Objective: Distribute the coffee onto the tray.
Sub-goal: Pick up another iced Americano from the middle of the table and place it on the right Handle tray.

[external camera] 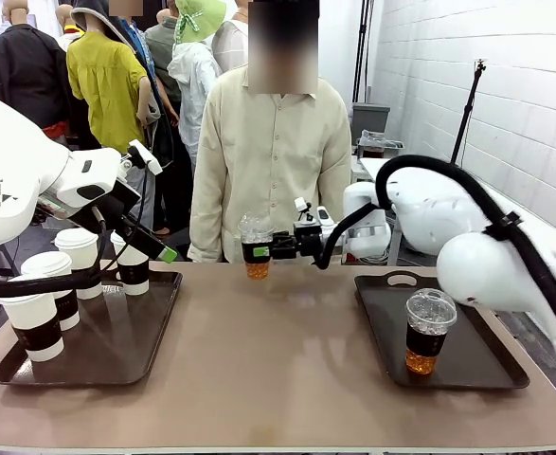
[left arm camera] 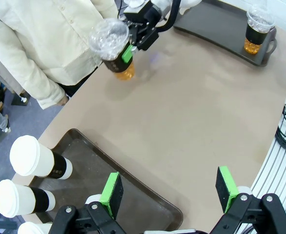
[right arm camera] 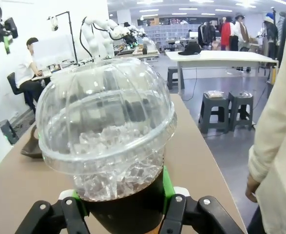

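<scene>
Fingers of your right gripper (external camera: 263,250) pinch the clear dome-lidded cup of amber drink (external camera: 257,246) by its black sleeve — mid-frame, likely so it stays upright. Your left gripper (left arm camera: 169,191) is spread wide — low in its wrist view.

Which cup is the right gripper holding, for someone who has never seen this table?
Look to the table's far edge, before the person. The clear dome-lidded plastic cup of amber drink hangs there in the right gripper, off the table; its twin stands on the right tray.
</scene>
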`<action>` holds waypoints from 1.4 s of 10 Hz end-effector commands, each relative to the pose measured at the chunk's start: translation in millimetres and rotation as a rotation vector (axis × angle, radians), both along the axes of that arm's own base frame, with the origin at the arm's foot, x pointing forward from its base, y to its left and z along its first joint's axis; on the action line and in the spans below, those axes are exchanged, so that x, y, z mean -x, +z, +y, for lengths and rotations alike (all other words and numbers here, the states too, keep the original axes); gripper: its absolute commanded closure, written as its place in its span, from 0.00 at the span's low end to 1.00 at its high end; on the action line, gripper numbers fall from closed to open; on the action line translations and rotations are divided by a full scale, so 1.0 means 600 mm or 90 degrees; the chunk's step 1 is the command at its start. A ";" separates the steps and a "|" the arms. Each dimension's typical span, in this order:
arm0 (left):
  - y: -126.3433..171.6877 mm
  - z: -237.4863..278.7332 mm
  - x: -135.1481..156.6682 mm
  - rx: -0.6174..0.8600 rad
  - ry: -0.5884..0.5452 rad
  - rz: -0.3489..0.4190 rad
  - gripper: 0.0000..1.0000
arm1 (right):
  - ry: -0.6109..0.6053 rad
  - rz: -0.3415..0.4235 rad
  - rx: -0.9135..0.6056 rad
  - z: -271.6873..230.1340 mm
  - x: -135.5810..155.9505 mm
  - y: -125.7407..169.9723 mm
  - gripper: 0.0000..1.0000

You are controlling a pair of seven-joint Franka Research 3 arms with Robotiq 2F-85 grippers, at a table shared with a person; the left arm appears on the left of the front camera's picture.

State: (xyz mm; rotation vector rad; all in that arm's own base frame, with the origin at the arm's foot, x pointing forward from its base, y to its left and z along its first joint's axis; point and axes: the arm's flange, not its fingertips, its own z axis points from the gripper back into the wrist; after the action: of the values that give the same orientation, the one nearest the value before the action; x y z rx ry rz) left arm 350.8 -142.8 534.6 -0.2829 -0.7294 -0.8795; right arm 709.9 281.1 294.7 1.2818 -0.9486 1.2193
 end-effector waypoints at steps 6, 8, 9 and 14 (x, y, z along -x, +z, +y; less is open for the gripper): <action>0.000 -0.002 0.002 -0.002 0.000 0.005 0.00 | -0.069 -0.017 0.003 -0.231 0.180 0.101 0.36; 0.000 -0.002 0.002 -0.002 0.000 0.005 0.00 | -0.104 -0.018 0.004 -0.286 0.207 0.108 0.36; 0.000 -0.002 0.002 -0.002 0.000 0.005 0.00 | -0.116 -0.021 0.002 -0.310 0.215 0.105 0.36; 0.000 -0.002 0.002 -0.002 0.000 0.005 0.00 | -0.150 -0.055 0.013 -0.410 0.222 0.082 0.36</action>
State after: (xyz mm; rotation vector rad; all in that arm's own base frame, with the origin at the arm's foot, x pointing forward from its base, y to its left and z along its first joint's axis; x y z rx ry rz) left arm 350.8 -142.8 534.7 -0.2833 -0.7294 -0.8796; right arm 578.6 37.1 340.8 1.0534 -1.0805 1.1003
